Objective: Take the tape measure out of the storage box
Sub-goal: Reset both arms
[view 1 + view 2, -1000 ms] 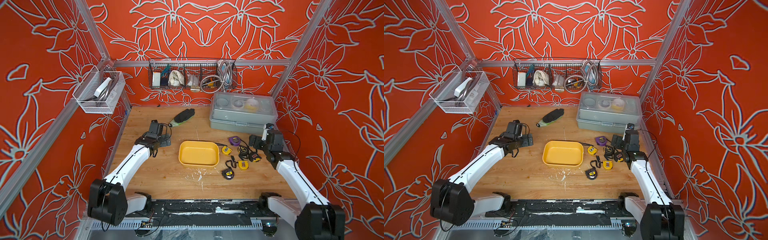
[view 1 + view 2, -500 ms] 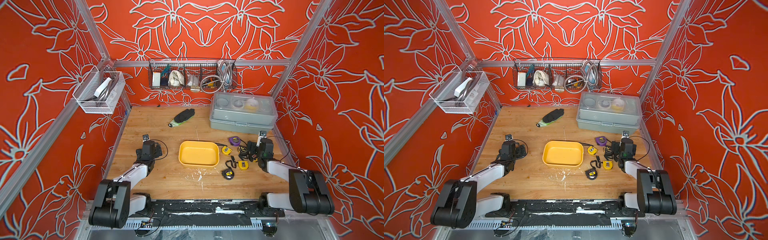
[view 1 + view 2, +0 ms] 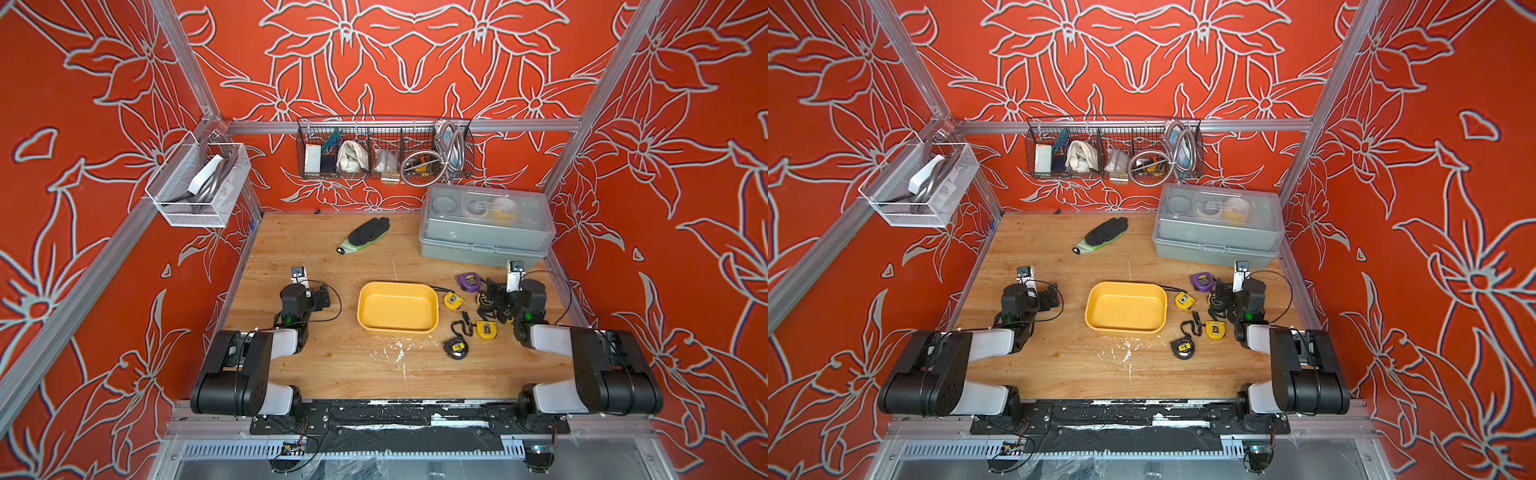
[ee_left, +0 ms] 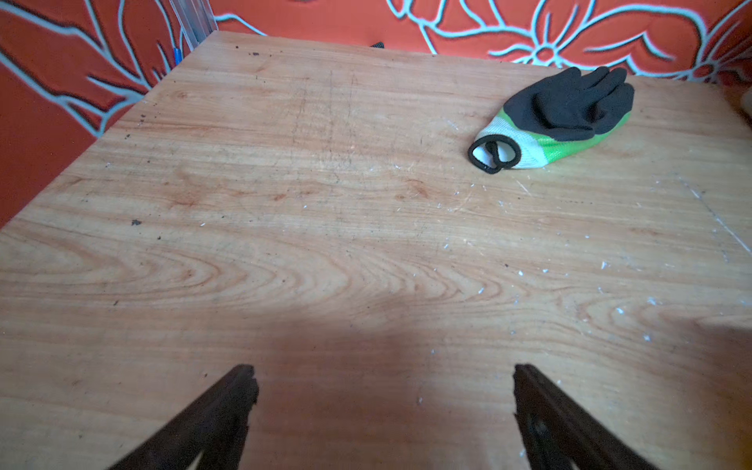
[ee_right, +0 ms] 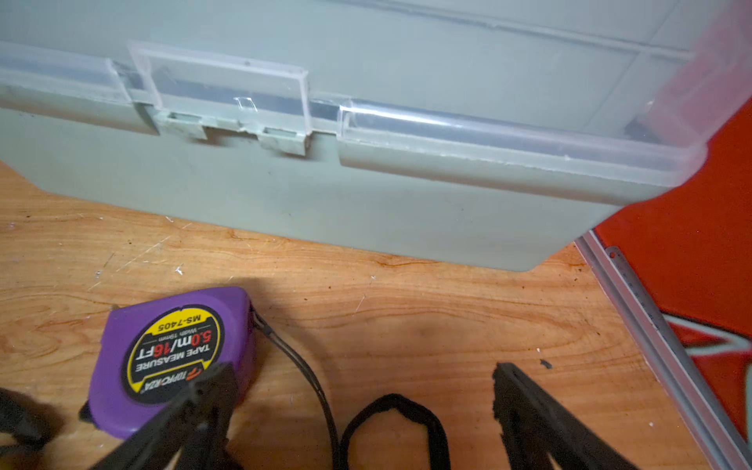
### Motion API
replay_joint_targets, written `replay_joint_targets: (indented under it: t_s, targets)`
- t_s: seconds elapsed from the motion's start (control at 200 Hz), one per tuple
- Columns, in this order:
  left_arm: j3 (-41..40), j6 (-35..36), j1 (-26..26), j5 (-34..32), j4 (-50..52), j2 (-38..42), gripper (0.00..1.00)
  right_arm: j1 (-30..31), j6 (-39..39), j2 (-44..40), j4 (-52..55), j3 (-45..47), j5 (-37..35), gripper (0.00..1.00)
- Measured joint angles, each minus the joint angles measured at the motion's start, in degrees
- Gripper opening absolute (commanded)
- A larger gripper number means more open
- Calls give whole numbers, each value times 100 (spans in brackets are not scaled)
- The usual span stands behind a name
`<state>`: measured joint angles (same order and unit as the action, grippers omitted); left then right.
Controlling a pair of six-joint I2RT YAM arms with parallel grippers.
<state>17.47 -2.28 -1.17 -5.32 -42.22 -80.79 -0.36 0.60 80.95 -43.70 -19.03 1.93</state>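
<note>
The yellow storage box point(image 3: 397, 307) point(image 3: 1125, 307) sits mid-table with nothing in it. To its right, several tape measures lie on the wood: a purple one point(image 3: 470, 281) point(image 5: 175, 358), two yellow ones point(image 3: 453, 300) point(image 3: 486, 329) and some black ones point(image 3: 456, 348). My right gripper point(image 3: 513, 291) point(image 5: 362, 378) rests low and open beside the purple tape measure. A black strap loop point(image 5: 390, 403) lies on the table between its fingers, ungripped. Left of the box, my left gripper point(image 3: 305, 291) point(image 4: 382, 378) is open over bare wood.
A grey lidded case point(image 3: 486, 237) stands at the back right, close in front of the right gripper. A black and green glove point(image 3: 365, 235) lies at the back middle. Wire baskets point(image 3: 384, 149) point(image 3: 199, 187) hang on the walls.
Both arms have drawn back from their stretched-out poses and folded down near the front of the table. Both grippers stayed open and hold nothing.
</note>
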Motion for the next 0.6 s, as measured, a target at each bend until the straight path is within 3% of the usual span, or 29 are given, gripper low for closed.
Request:
replay_joint_targets:
  t_s: [0.596]
  targets:
    - [0, 90, 4, 59, -76, 0, 100, 0, 15, 0, -20, 0, 31, 100]
